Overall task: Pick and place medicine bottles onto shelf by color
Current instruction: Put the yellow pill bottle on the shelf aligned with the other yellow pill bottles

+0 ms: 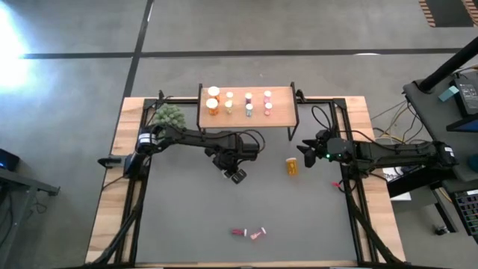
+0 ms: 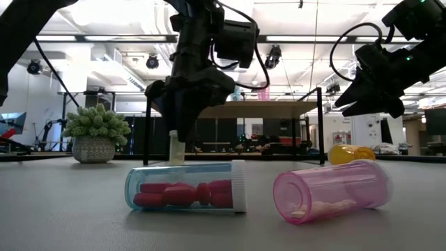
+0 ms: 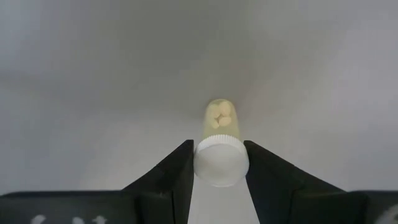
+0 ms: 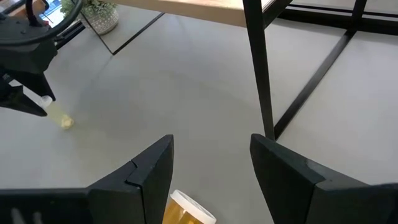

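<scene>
The left gripper (image 1: pixel 237 176) is clamped on the white cap of a yellowish bottle (image 3: pixel 219 124) at mid-table, probably bound for the shelf (image 1: pixel 280 96) along the far edge. Near the right edge, the right gripper (image 1: pixel 307 152) stands spread beside a fallen orange bottle (image 1: pixel 291 166), apparently poised to take it.

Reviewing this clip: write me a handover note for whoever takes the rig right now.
Left gripper: shut on a yellowish bottle, gripped at its white cap, mid-table.
Right gripper: open, holding nothing, poised over an orange bottle lying on the table.
Shelf: eight bottles already standing in colour columns, orange at one end, pink at the other.
Left to do: shelve the held yellowish bottle, then the orange one, then the two bottles lying at the table's near edge, one with red pills and one pink.
</scene>
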